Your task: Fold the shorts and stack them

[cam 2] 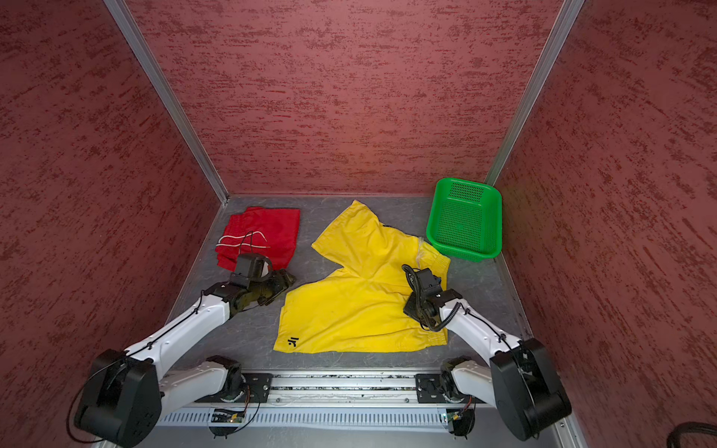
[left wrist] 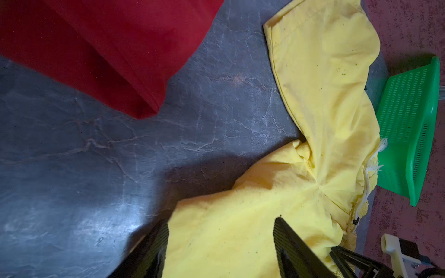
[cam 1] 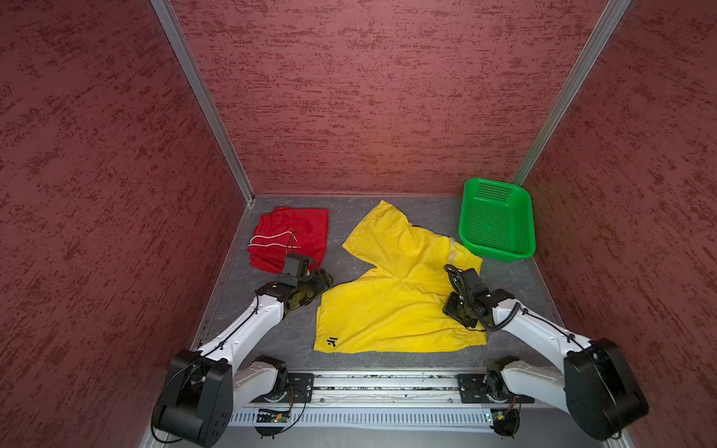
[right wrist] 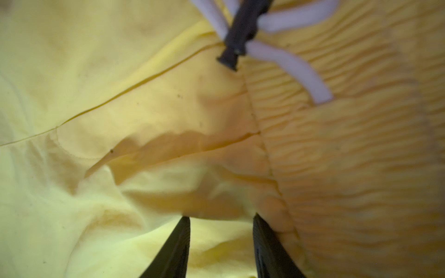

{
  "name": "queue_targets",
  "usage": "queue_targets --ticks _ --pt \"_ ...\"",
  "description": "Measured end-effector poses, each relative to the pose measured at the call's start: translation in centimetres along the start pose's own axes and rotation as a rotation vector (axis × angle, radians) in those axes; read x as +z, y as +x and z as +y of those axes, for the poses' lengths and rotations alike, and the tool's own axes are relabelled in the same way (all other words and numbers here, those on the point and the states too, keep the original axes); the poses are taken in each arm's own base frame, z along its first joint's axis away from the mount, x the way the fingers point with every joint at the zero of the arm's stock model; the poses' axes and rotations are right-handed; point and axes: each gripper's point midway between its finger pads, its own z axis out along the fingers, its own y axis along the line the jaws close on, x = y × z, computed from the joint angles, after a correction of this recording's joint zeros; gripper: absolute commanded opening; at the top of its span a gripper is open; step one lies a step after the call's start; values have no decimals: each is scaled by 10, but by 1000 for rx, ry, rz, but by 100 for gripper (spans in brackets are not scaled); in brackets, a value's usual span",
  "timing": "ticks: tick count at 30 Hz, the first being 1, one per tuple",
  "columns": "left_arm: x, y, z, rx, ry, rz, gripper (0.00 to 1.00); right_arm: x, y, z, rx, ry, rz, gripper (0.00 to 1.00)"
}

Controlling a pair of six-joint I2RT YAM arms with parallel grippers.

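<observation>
The red shorts (cam 1: 289, 236) (cam 2: 260, 232) lie folded at the back left of the grey table, white drawstring on top. The yellow shorts (cam 1: 388, 294) (cam 2: 349, 294) are spread flat in the middle, legs pointing left and waistband to the right. My left gripper (cam 1: 324, 281) (left wrist: 220, 226) is open at the near leg's hem, low over the cloth, close to the red shorts' corner (left wrist: 108, 48). My right gripper (cam 1: 452, 310) (right wrist: 221, 223) points down onto the gathered waistband (right wrist: 349, 156), jaws apart, with yellow cloth under them. A white drawstring (right wrist: 289, 62) with a black toggle lies just beyond.
A green perforated basket (cam 1: 496, 229) (cam 2: 465, 225) (left wrist: 407, 120) stands empty at the back right, just past the yellow waistband. Red textured walls close in the table on three sides. The arms' mounting rail (cam 1: 388, 382) runs along the front edge.
</observation>
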Motion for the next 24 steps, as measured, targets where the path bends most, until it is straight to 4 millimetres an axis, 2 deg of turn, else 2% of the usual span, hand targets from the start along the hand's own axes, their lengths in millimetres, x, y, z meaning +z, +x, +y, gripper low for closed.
queue_targets --ticks 3,5,7,9,12,15,17,21,24 --pt "0 2 4 -4 -2 14 66 -12 -2 -11 -1 48 -22 46" --pt "1 5 4 -3 5 25 66 -19 -7 -4 -16 29 -36 46" --pt "3 9 5 -4 10 44 66 -28 -13 15 -52 -31 -55 46" --pt "7 15 9 -12 6 73 66 -37 -17 44 -103 -128 -73 46" --pt "15 29 17 -39 4 123 66 -42 -13 85 -173 -259 -72 45" --pt "22 46 28 -82 6 172 66 -28 2 111 -229 -319 -23 45" --pt "25 56 32 -99 10 195 66 -14 11 118 -249 -320 15 45" --pt "31 55 24 -97 59 193 64 5 23 129 -253 -358 62 45" --pt "39 51 15 -89 103 195 62 17 28 127 -239 -359 86 45"
